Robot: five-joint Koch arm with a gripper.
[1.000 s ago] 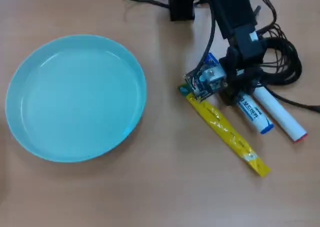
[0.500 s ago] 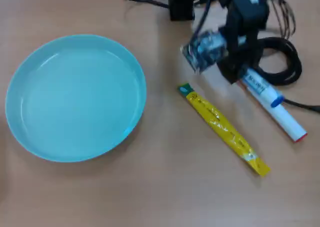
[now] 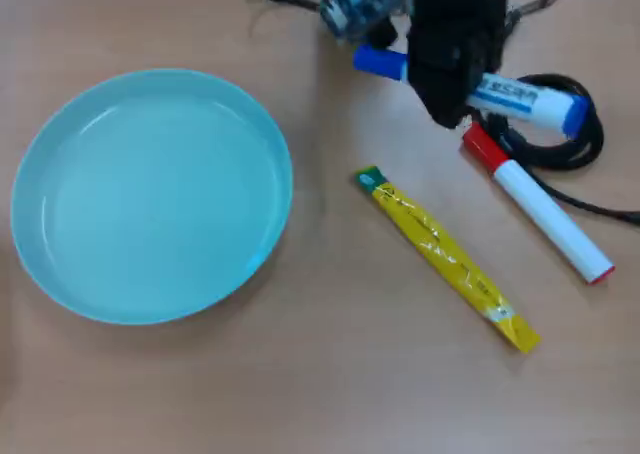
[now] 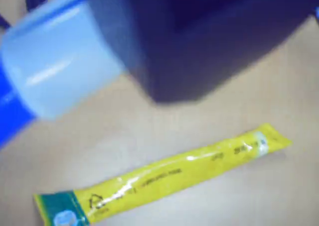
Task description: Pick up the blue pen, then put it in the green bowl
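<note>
The black gripper [image 3: 452,94] is sitting over the middle of the blue pen [image 3: 525,101] at the top right of the overhead view, and the pen's blue cap and blue end are sticking out on either side of it. The claw is closed on the barrel. The green bowl [image 3: 60,174] is lying well apart on the left. A yellow sachet stick [image 3: 445,257] and a red-capped marker [image 3: 540,206] are lying between and below.
</note>
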